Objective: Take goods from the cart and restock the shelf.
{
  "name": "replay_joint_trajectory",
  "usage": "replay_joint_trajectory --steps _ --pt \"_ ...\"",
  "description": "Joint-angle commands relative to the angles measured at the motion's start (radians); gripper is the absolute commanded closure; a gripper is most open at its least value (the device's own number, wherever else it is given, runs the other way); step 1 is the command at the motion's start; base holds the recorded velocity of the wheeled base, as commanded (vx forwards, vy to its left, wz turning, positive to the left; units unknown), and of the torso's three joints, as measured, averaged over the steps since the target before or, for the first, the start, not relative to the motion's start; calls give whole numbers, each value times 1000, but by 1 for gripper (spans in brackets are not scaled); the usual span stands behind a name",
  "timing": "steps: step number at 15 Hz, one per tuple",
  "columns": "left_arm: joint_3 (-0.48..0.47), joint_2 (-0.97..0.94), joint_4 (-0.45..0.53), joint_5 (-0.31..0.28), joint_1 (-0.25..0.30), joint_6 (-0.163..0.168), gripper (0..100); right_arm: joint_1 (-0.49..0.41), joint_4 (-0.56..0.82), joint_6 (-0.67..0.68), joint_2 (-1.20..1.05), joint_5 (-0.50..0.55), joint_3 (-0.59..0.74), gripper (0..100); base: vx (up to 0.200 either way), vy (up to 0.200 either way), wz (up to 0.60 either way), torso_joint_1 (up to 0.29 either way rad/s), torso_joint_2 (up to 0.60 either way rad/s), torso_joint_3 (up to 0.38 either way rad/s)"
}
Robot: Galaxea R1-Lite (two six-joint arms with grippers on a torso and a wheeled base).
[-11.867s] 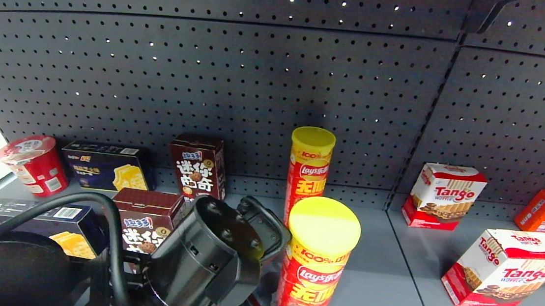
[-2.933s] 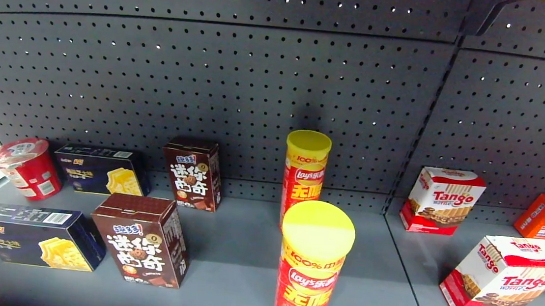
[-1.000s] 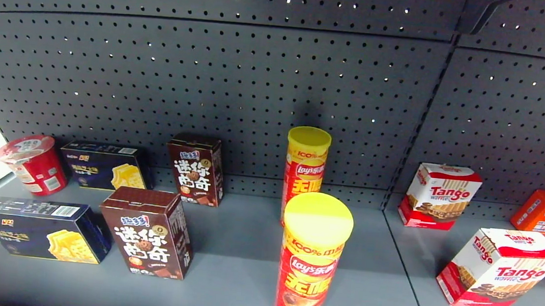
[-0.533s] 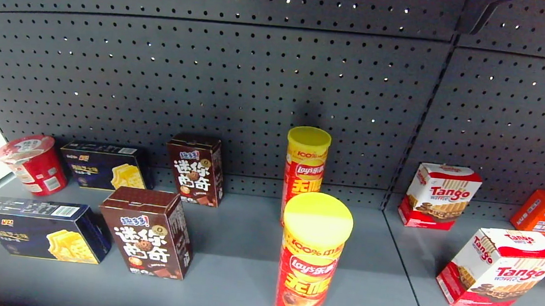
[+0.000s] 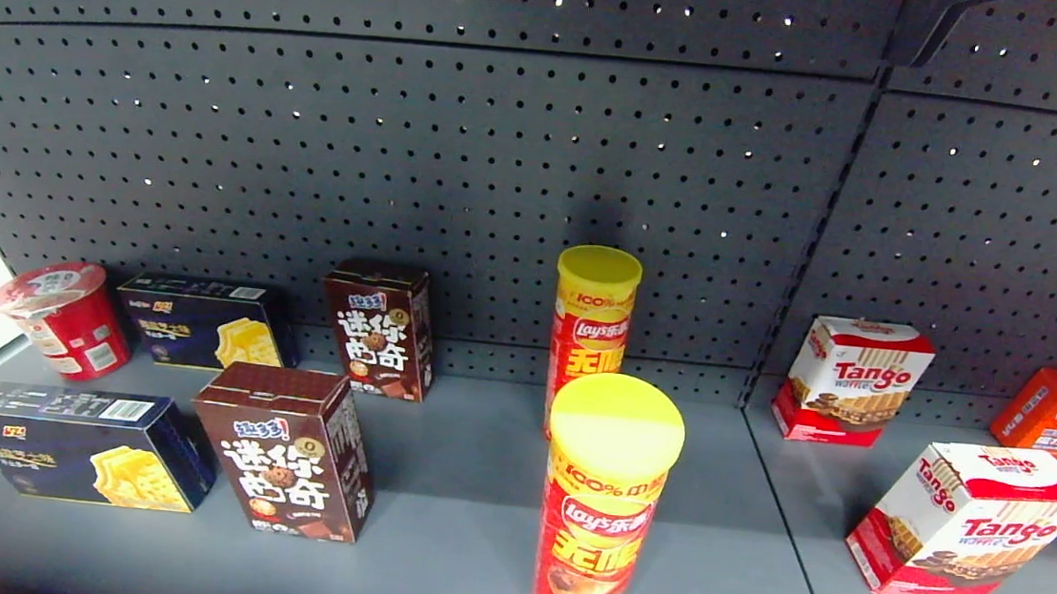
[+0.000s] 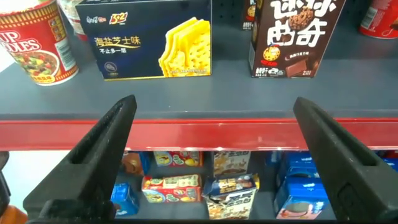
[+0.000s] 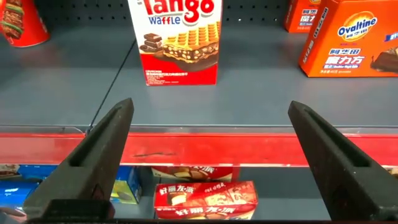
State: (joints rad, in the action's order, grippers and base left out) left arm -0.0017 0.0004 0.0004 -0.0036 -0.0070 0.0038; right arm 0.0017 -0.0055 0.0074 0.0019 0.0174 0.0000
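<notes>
L gripper (image 6: pixel 214 107) wide open, empty, just short of shelf lip (image 6: pixel 205 134). Cracker box (image 6: pixel 149 38) + cookie box (image 6: pixel 295 34) ahead of it, no contact. R gripper (image 7: pixel 210 107) wide, empty. Wafer box (image 7: pixel 179 40) straight ahead, orange box (image 7: pixel 348 37) further right.

shop, retail aisle. grey metal shelf (image 5: pixel 464 483) backed by perforated back panel (image 5: pixel 407 152). faced out, two deep, sorted by kind: chip cans (image 5: pixel 607 495), wafer boxes (image 5: pixel 972 527), cookie boxes (image 5: pixel 290 458), cracker boxes (image 5: pixel 85 445), cup noodles (image 5: pixel 67 319). red edge strip (image 6: pixel 205 134) along shelf front. more packaged goods (image 6: pixel 180 186) on tier beneath.
</notes>
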Motion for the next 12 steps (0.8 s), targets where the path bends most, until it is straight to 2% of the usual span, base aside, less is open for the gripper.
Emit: replay_joint_trajectory --steps 1,12 --pt "0 0 0 -1 1 -1 0 -2 -2 0 0 -1 0 0 0 0 0 0 0 0" --pt "0 0 0 -1 1 -2 0 -2 1 -4 0 -14 0 0 0 0 0 0 0 0"
